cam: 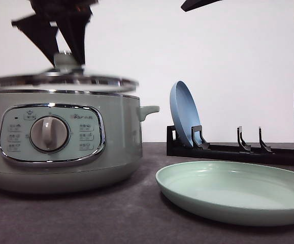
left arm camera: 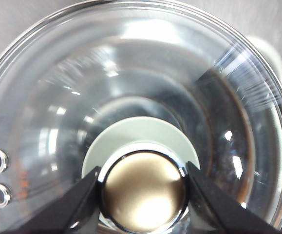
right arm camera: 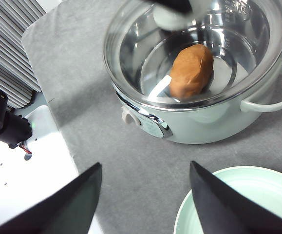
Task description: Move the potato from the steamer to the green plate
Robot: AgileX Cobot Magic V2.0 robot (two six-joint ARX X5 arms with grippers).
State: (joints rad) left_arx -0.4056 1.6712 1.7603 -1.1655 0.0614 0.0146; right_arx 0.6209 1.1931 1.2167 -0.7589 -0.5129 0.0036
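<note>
1. So, the potato [right arm camera: 191, 71] sits inside the steamer [cam: 60, 147], on the pot floor, seen through the glass lid [cam: 60, 81] in the right wrist view. In that same view its long axis is tilted, one end toward the control panel side, the other toward the pot's back wall.
2. Left gripper [left arm camera: 143, 187]: jaws pinching the lid's chrome knob [left arm camera: 143, 192], one finger on each side, touching it. In the front view the lid looks blurred and sits just above the pot rim w/ a thin gap, so I judge it's being lifted, not resting.
3. Right gripper [right arm camera: 145, 204]: jaws spread wide, nothing between them. It hangs above the table [right arm camera: 106, 146], between the steamer and the green plate [cam: 238, 190], looking down at both.
4. Key relation: the potato lies ahead of the right jaws & below, inside the pot, w/ the lid in between. The right arm is the free one, so it's the likely picker; the left is busy w/ the lid.
5. Next move, as I judge it: lid must clear off to the left or far side, then the right jaws come down across the potato's short width.
6. The green plate lies flat near right of the steamer, close beside it but not touching; short carry. The blue plate [cam: 185, 114] stands in the rack [cam: 238, 150] behind, well apart.
7. Risk: pot wall is deep, so fingers could knock the rim on the way in.
</note>
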